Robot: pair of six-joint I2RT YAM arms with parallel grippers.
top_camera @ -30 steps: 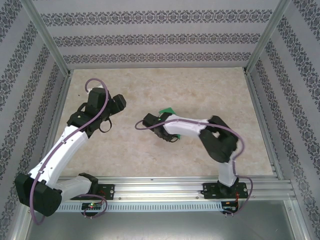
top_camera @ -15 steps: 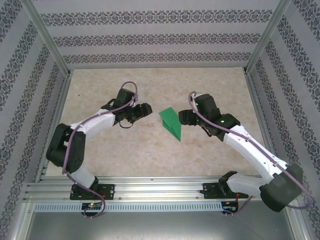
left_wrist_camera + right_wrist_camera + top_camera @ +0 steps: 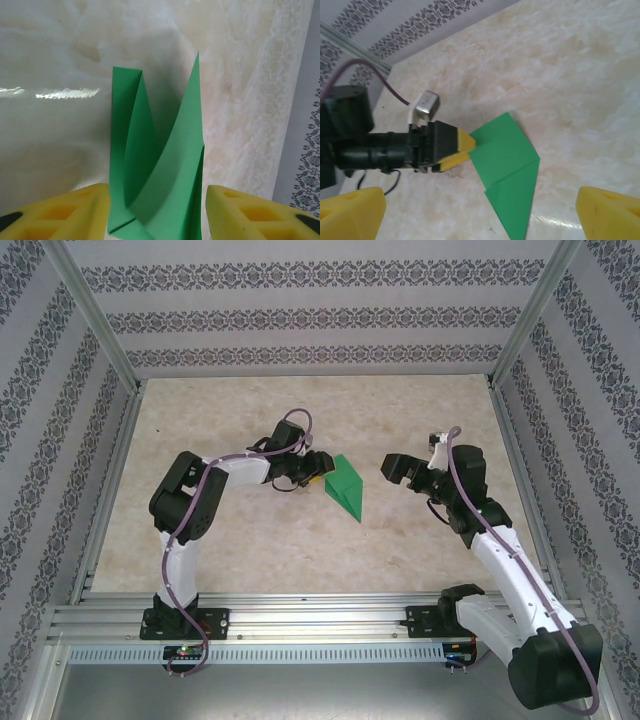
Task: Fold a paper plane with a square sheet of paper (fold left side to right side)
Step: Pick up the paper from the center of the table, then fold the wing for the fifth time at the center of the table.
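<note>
Looking onto a beige marbled table (image 3: 250, 540) boxed in by patterned walls (image 3: 300, 310). Finding the folded green paper (image 3: 345, 485) lying mid-table, narrow tip pointing toward the arm bases. Seeing the left tool (image 3: 316, 468) straddling the paper's left edge, half-wide, yellow fingers (image 3: 65, 210) flanking raised flaps, not squeezing. Spotting the right tool (image 3: 393, 468) near the paper's right, gaping wide, holding nothing.
</note>
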